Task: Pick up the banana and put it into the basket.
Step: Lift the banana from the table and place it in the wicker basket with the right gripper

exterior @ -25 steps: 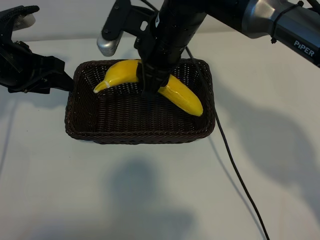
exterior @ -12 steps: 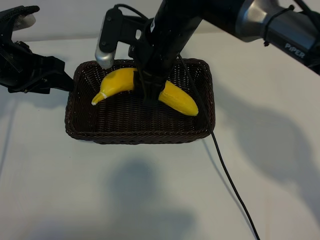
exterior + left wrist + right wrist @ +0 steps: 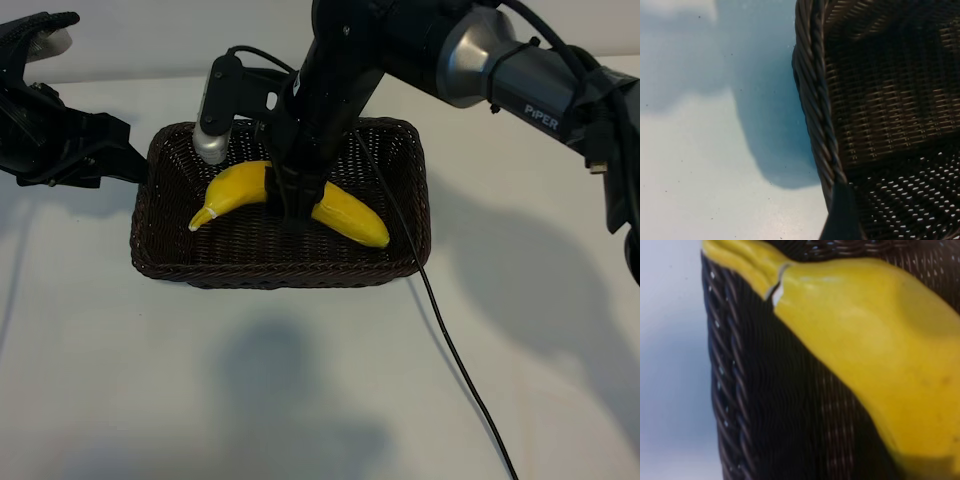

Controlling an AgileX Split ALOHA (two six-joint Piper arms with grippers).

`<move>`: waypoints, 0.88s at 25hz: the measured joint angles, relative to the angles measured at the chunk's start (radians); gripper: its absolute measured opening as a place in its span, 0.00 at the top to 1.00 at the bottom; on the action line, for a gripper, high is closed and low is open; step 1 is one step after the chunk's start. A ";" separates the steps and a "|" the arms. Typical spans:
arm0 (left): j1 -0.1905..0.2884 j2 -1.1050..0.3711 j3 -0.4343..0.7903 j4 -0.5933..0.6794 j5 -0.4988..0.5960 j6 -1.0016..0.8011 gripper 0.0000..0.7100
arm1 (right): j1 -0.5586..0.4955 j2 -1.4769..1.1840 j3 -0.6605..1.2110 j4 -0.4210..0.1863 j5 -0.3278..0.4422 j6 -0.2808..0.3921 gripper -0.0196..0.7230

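Presently the right gripper [image 3: 297,205] is coming down over the basket [image 3: 165,262], fingers clamped across the middle of the banana [image 3: 240,187] — both yellow ends stick out either side, over the woven floor. Whether the fruit touches the weave cannot be told. Left gripper [image 3: 128,160] sits just beside the basket's left rim, jaws spread, holding nothing.

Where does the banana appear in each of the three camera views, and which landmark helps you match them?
Exterior view: banana is held over the basket, its middle covered by the right gripper.
Left wrist view: not in it.
Right wrist view: banana fills the picture's upper and right part.
Shared landmark: the basket's braided rim.
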 joint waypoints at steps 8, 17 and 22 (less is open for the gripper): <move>0.000 0.000 0.000 0.000 0.000 -0.001 0.16 | 0.005 0.058 0.000 0.043 -0.040 -0.023 0.41; 0.000 0.000 0.000 0.000 0.000 -0.003 0.16 | 0.012 0.105 0.000 0.046 -0.065 -0.025 0.41; 0.000 0.000 0.000 0.000 0.000 -0.003 0.16 | 0.012 0.116 0.000 0.047 -0.085 -0.025 0.41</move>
